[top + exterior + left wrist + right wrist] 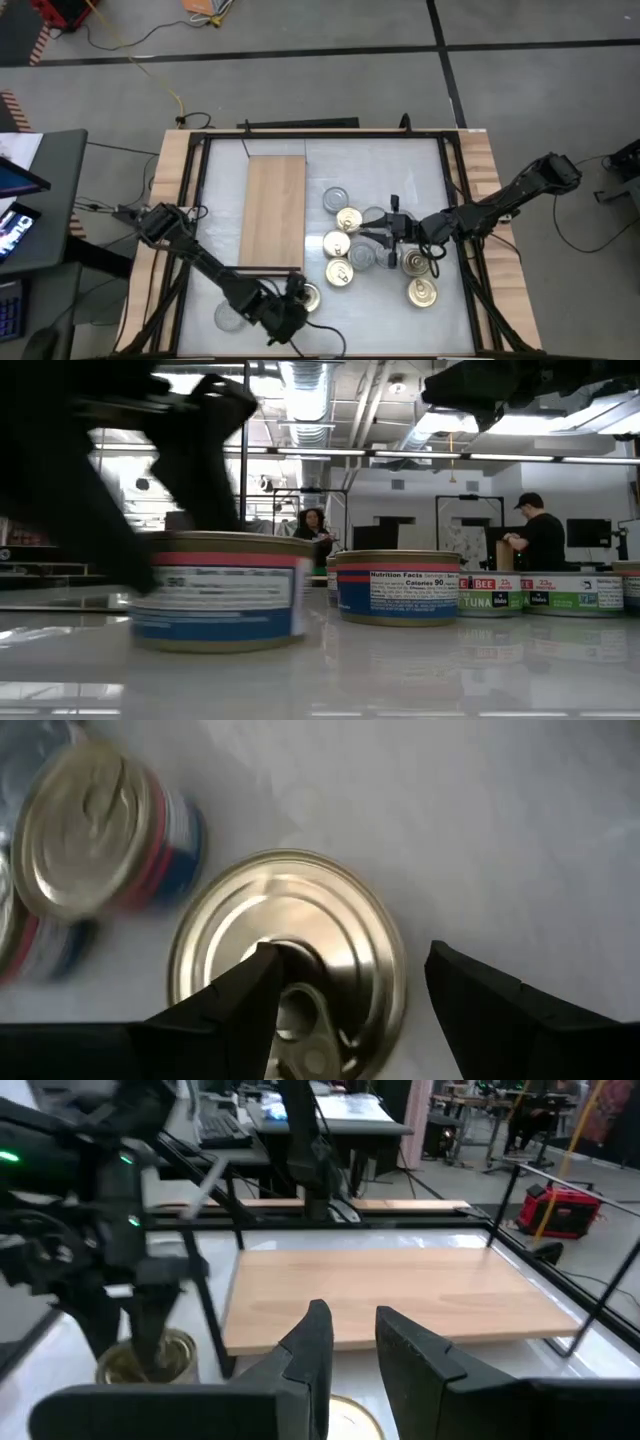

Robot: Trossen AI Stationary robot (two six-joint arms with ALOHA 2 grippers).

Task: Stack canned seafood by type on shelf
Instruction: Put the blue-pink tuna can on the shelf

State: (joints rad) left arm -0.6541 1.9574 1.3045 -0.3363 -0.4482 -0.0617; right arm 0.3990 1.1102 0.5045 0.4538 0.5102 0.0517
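Nearest the table's front edge, the left gripper (293, 300) hangs over a gold-topped tin (290, 970) that stands on the white tabletop (400, 170) just off the shelf's near corner. Its fingers (225, 1005) are spread apart, one over the lid beside the pull tab, the other past the rim; no grip on the tin is visible. A second tin with a red and blue label (95, 830) stands close beside it.

Mid-table, the right gripper (381, 237) hovers among a cluster of gold- and silver-topped tins (345, 220), its fingers (315, 1345) narrowly parted with nothing between them.

Farther back, the shelf (273, 210), a tan wooden board on a thin black frame, lies left of the cluster, with no tin on it.

In the room beyond the table, two persons (540, 530) stand at workbenches.
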